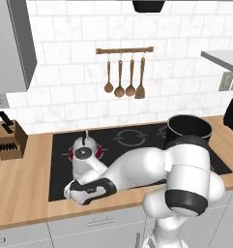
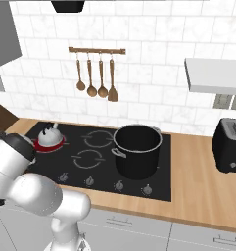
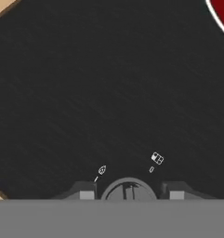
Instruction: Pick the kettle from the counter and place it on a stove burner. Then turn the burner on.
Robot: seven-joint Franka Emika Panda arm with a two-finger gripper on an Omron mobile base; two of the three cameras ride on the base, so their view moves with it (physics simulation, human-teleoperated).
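Kettle point(image 2: 50, 135) on glowing burner point(image 2: 58, 143). Knob point(image 3: 128, 190) at six o'clock: small, rigid; pinch its rim. Fingers point(image 3: 86, 191) part-open astride it, gripping nothing.

Big black pot point(image 2: 137, 149) blocks the right half of the cooktop point(image 2: 75, 171). Kettle point(image 2: 49, 135) occupies the rear-left glowing burner point(image 2: 39, 144). Middle ring markings lie bare; utensils point(image 2: 96, 79) hang well above.

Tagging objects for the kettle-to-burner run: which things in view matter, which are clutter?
Job:
kettle, sitting on the red-glowing stove burner
burner knob, between the gripper fingers
cooktop
counter

Clutter:
black pot
toaster
knife block
hanging wooden utensils
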